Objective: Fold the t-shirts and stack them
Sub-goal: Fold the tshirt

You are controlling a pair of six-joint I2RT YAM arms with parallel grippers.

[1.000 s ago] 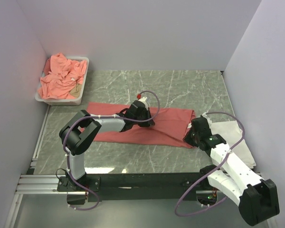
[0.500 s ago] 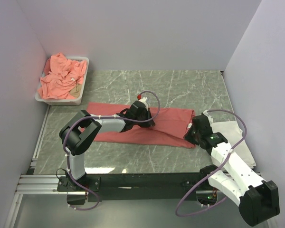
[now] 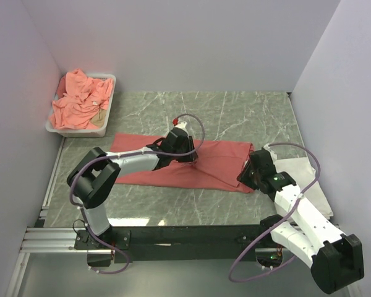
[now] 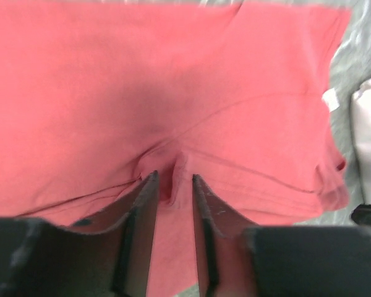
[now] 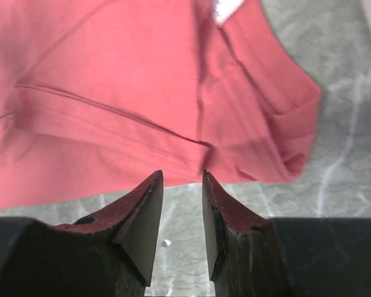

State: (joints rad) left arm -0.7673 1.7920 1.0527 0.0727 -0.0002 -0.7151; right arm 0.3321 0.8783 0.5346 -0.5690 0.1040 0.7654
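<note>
A coral-red t-shirt [image 3: 219, 166] lies folded into a long band across the middle of the table. My left gripper [image 3: 190, 157] stands over the band's middle. Its jaws are open in the left wrist view [image 4: 173, 180], with a small raised crease of the red cloth between the fingertips. My right gripper [image 3: 245, 177] is at the band's right end, open [image 5: 181, 178], with bare table between its fingers and the shirt's hem [image 5: 191, 145] just beyond the tips. A white neck label [image 5: 226, 7] shows on the cloth. A white folded garment [image 3: 300, 174] lies to the right.
A white tray [image 3: 109, 78] at the back left holds a heap of salmon-pink t-shirts [image 3: 77, 104]. Walls close the table on the left, back and right. The arms' black base rail [image 3: 185, 235] runs along the near edge.
Both grippers have opened and let go of the red t-shirt. The left gripper has risen a little and shifted back; the right arm has stayed almost in place.
</note>
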